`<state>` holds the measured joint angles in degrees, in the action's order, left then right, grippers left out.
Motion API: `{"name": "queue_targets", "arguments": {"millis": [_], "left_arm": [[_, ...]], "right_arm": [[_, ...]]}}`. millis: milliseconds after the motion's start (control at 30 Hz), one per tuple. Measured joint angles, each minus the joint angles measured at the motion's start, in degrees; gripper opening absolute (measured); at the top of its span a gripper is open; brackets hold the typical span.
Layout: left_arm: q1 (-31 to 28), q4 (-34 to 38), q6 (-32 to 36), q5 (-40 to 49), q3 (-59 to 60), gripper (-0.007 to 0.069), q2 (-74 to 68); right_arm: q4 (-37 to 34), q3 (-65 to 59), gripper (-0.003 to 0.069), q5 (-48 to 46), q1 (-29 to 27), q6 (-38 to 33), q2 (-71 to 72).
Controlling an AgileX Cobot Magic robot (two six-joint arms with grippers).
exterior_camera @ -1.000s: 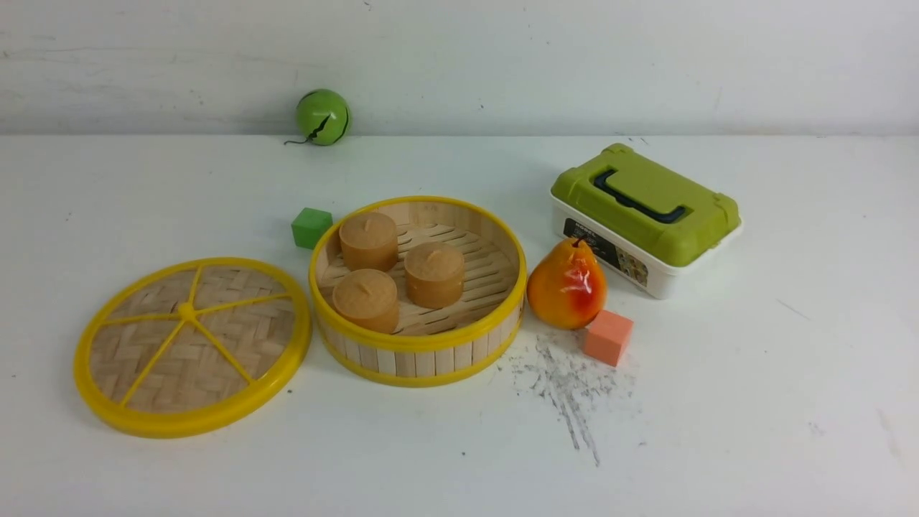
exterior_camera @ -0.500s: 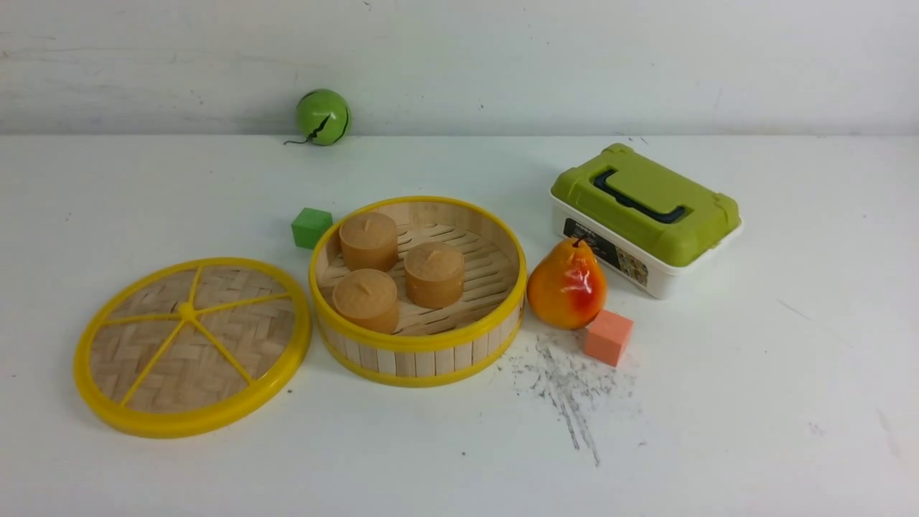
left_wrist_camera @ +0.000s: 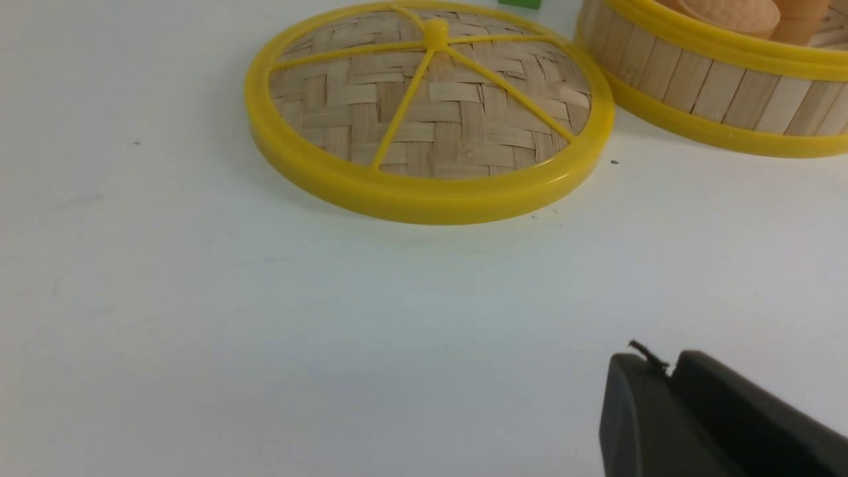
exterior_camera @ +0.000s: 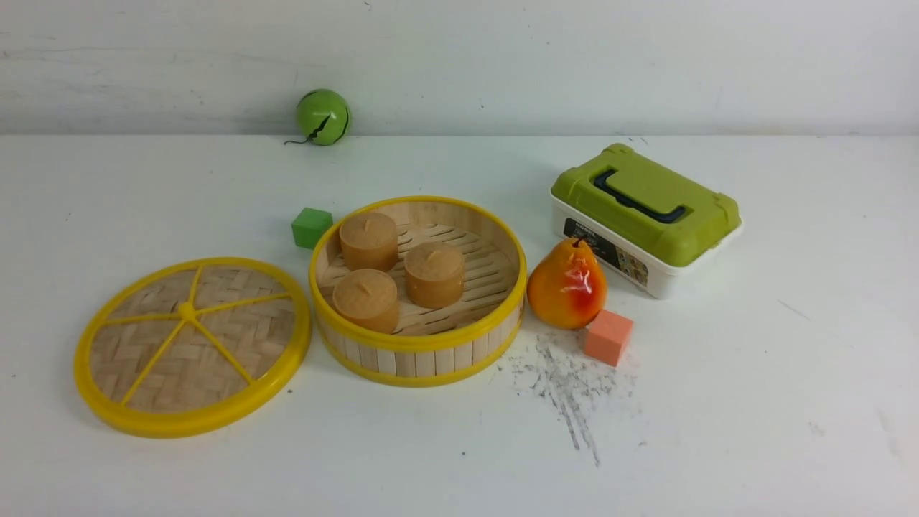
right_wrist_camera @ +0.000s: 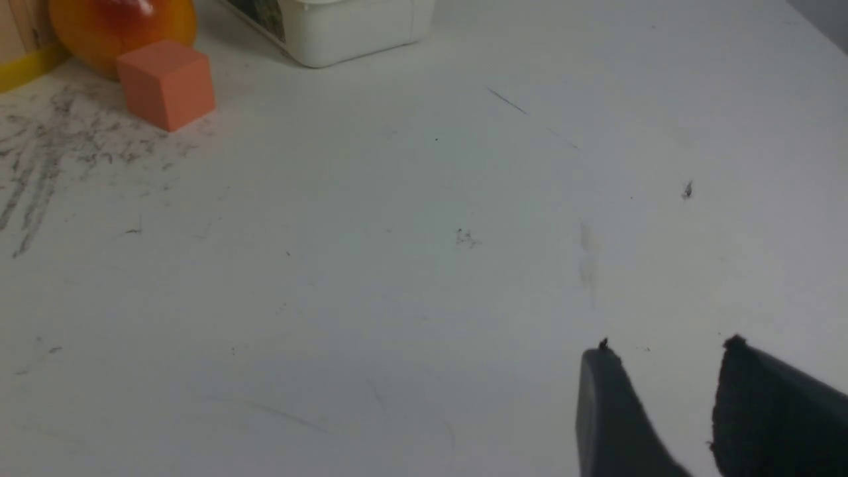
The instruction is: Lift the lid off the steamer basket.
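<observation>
Lid (exterior_camera: 208, 359) is off, flat on table (exterior_camera: 402, 459), L side of steamer basket (exterior_camera: 420, 343), slightly nearer the robot; contact betw. the two rims n/c (not confirmable). Step in hand, as judged: removal done, arm clear of work. Next move calls for no further handling, only L arm parked w/o brushing lid rim.

L gripper (left_wrist_camera: 662, 368): fingertips close together, exact gap cannot be told; nothing seen held, no contact w/ lid. R gripper (right_wrist_camera: 669, 351): fingers apart, nothing betw. them, well apart from basket.

Outward, all rel. to basket: 3 small round tubs (exterior_camera: 434, 276) inside, upright; green cube (exterior_camera: 311, 228) just beside, far L side; pear (exterior_camera: 566, 287) close on R side, orange-pink cube (exterior_camera: 608, 337) near pear; green-topped box (exterior_camera: 646, 205) farther off, R and behind; green ball (exterior_camera: 323, 117) well behind, to L.
</observation>
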<state>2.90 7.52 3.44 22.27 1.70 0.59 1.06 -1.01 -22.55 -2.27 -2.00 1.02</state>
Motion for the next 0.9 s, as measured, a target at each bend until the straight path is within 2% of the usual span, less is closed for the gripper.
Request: {"name": "queue_targets", "arguments": {"millis": [900], "left_arm": [[0.0, 0.0, 0.0, 0.0, 0.0, 0.0076, 0.0]], "right_arm": [[0.0, 0.0, 0.024, 0.0, 0.0, 0.0, 0.0]]}}
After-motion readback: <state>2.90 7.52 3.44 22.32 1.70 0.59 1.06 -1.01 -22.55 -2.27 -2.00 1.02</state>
